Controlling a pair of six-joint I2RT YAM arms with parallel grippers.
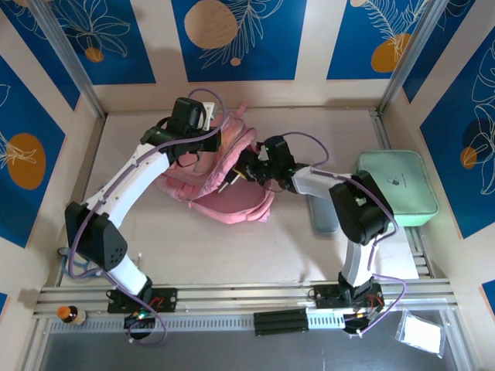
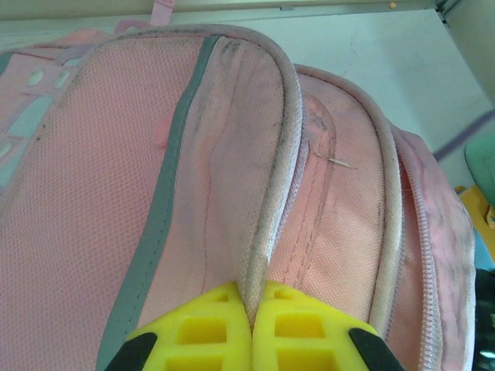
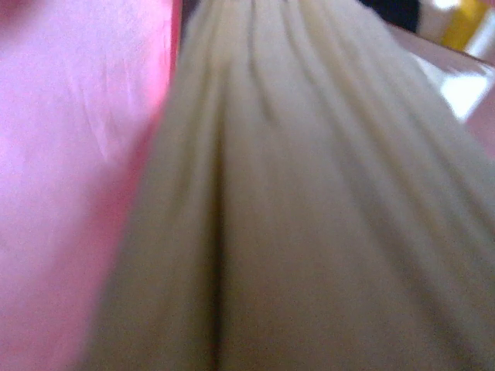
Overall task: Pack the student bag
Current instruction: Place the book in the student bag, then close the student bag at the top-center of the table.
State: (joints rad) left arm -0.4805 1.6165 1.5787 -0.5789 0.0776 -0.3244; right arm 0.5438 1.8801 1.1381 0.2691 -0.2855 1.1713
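We see the student bag point(image 1: 232, 205) lying mid-table between the two arms. Our left gripper point(image 2: 251, 328) is pinched tight on a piped seam of the bag. Our right gripper point(image 1: 241, 171) reaches into the bag's open compartment; its wrist view is a blur of pale and pink fabric, so we cannot tell whether it grips. A mint-green case point(image 1: 397, 185) lies well apart, rightward.

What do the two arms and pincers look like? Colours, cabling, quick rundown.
Left arm and right arm match: white links, chunky black joint housings. Purple cables loop along each. Left pincer has bright yellow fingers with moulded rectangular recesses and black outer corners.
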